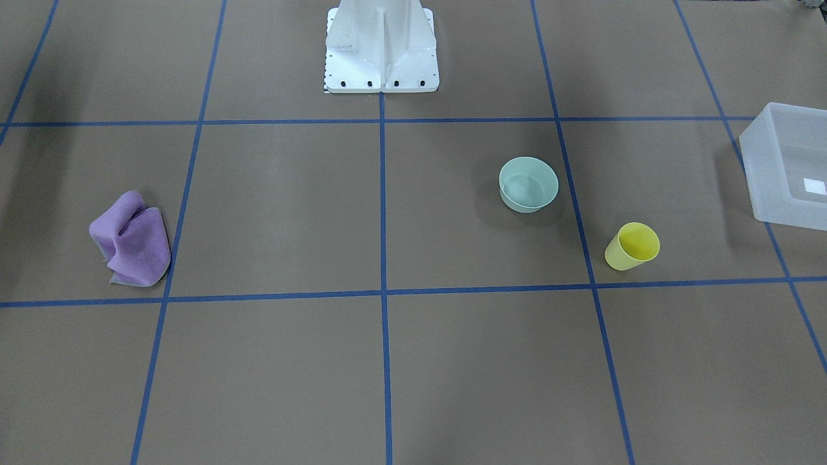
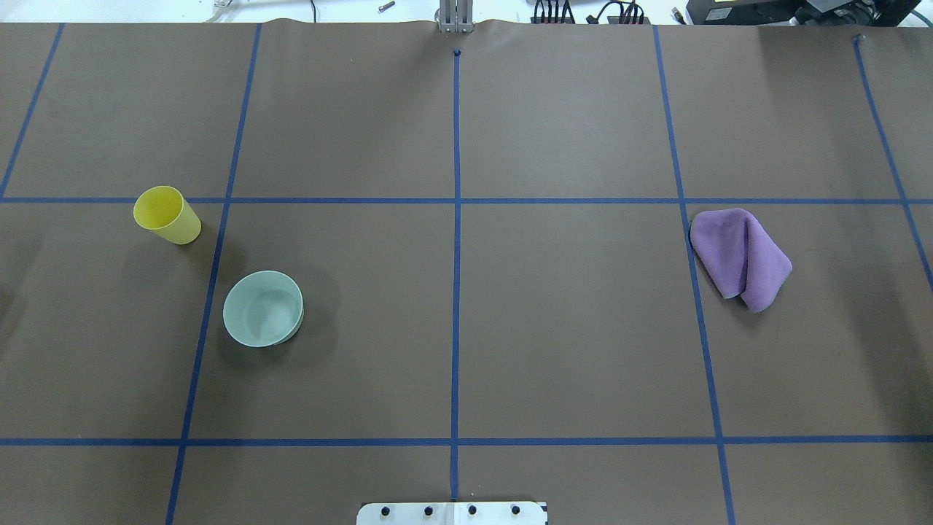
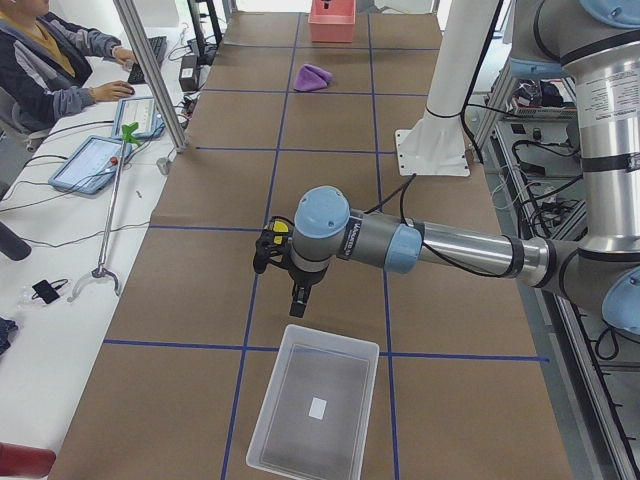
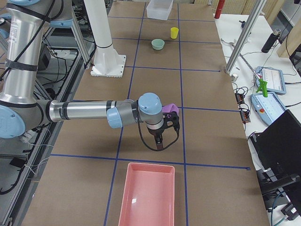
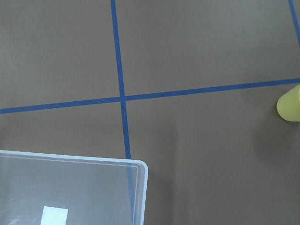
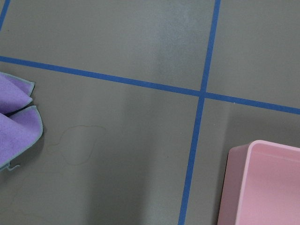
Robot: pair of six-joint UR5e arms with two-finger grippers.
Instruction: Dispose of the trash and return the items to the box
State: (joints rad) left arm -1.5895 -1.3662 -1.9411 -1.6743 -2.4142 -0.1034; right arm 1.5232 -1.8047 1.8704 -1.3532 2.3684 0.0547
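The box [image 1: 785, 174] runs off the front view's right edge. The left wrist camera catches only one corner of it and a sliver of the cup [image 5: 289, 105]. The right wrist view clips the cloth [image 6: 16, 119] and the tray [image 6: 262, 183]. The left gripper [image 3: 300, 298] and right gripper [image 4: 159, 142] are both open.
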